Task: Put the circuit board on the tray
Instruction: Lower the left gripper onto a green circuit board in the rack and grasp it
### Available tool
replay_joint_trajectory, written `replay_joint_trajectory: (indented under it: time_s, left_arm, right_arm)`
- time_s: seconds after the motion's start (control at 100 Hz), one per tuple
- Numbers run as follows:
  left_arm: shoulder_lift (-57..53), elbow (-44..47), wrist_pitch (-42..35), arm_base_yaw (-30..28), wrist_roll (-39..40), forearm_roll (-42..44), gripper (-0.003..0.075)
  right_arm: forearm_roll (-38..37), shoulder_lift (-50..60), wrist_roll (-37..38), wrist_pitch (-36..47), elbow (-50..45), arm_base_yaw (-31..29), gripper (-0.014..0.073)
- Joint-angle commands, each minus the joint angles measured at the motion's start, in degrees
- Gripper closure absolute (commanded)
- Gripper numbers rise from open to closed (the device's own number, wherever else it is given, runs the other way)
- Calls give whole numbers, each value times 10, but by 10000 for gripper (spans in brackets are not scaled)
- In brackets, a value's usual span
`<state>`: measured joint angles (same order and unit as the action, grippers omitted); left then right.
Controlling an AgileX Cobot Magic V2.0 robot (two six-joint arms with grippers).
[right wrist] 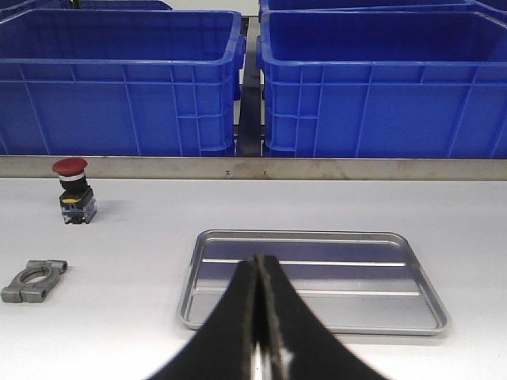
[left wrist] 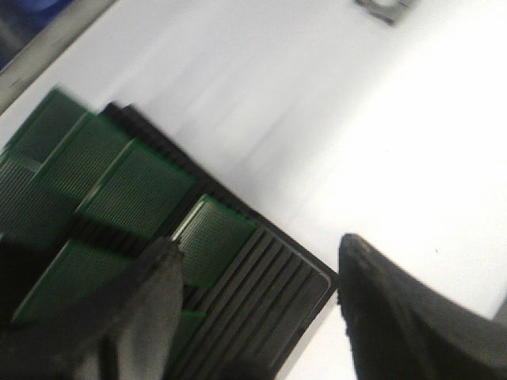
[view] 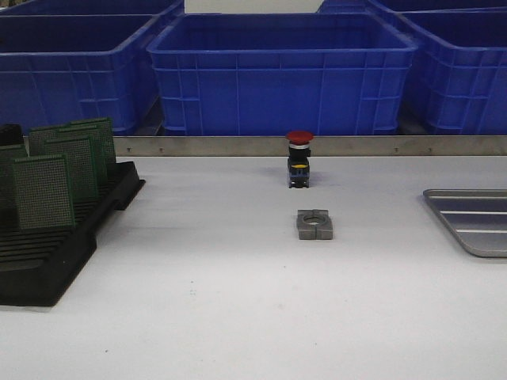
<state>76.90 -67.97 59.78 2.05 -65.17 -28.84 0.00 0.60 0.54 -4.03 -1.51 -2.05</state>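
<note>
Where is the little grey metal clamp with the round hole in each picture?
Front view: grey metal clamp lies mid-table, in front of the red-capped push button.
Left wrist view: only its edge shows at the picture's top border.
Right wrist view: low at the left edge.
Shared landmark: the red-capped push button, though not in the left wrist view.

A red-capped push button (view: 299, 159) stands upright on the white tabletop (view: 238, 301), close to its far edge. Just nearer than it, apart from it, a grey metal clamp block (view: 314, 224) with a round hole lies flat. Along the far edge runs a metal rail (view: 380, 146), and behind it stands a row of blue plastic bins (view: 281, 71) side by side. At the left edge of the tabletop sits a black slotted rack (view: 47, 253), its near slots unfilled and its length reaching toward the far edge.
</note>
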Motion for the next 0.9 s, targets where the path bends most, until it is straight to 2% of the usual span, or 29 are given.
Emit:
replay_joint_trajectory:
  time_s: [0.0, 0.13, 0.39, 0.7, 0.82, 0.89]
  left_arm:
    - [39, -53, 25, 4, -133, -46, 311]
    - [112, -87, 25, 4, -193, -36, 311]
    - [200, -110, 9, 7, -196, 36, 311]
    - [245, -111, -25, 7, -196, 41, 322]
    - [255, -111, -23, 7, -196, 41, 381]
    - [256, -111, -23, 7, -196, 41, 458]
  right_arm:
    - [-5, 15, -2, 46, 7, -2, 653]
    - [-5, 15, -2, 46, 7, -2, 653]
    - [-5, 15, -2, 46, 7, -2, 653]
    - [-5, 15, -2, 46, 7, -2, 653]
    - [-5, 15, -2, 46, 7, -2, 653]
    - [-5, 15, -2, 46, 7, -2, 653]
